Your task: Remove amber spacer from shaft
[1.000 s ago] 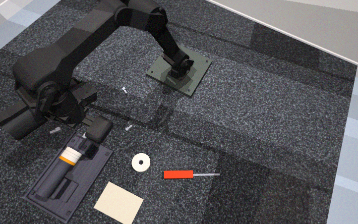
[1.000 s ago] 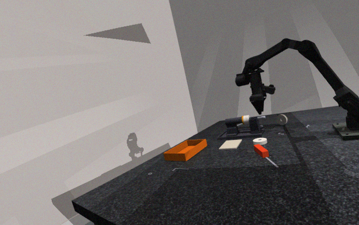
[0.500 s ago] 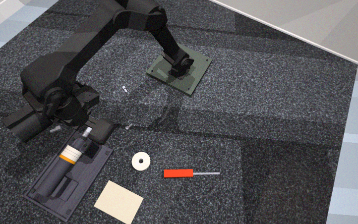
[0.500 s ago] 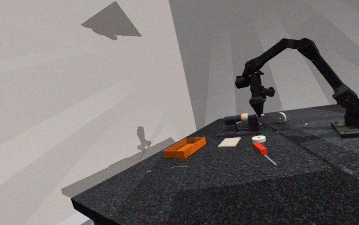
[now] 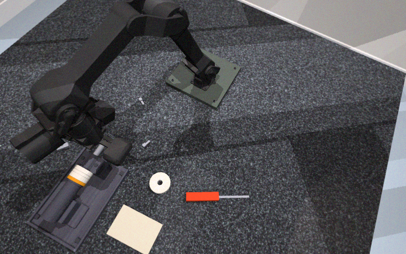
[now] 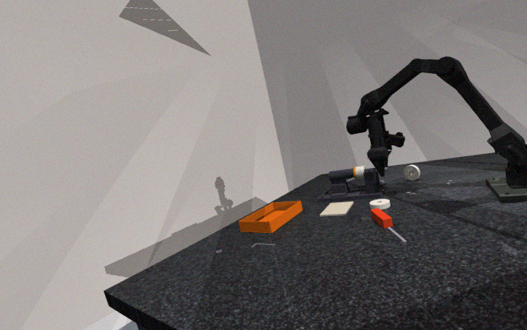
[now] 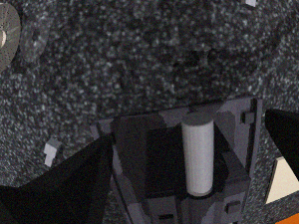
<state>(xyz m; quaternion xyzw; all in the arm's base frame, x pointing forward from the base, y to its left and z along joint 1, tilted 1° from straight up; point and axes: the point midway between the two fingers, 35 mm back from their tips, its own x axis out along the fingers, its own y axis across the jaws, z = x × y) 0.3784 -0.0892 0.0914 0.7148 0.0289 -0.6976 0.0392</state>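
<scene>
The amber spacer (image 5: 76,180) (image 6: 354,171) sits against the big housing block (image 5: 62,199) (image 6: 340,174). White spacers (image 5: 80,172) (image 6: 361,171) sit beside it, between the housing and the smaller support block (image 5: 102,169) (image 6: 371,181). The grey shaft (image 5: 98,149) (image 7: 198,158) sticks out of the support's far side. My gripper (image 7: 192,130) is open and empty. Its fingers stand wide apart on either side of the protruding shaft end, pointing down in the exterior view. In the top view the arm covers part of the gripper. How deep the shaft reaches inside the housing is hidden.
A white disc (image 5: 159,176) lies beside the fixture, with a red-handled screwdriver (image 5: 202,196) (image 6: 381,217) and a cream pad (image 5: 134,228) (image 6: 336,209). An upright disc (image 6: 413,172) stands beyond the shaft end. An orange tray (image 6: 255,226) is farther off. Small metal parts lie around.
</scene>
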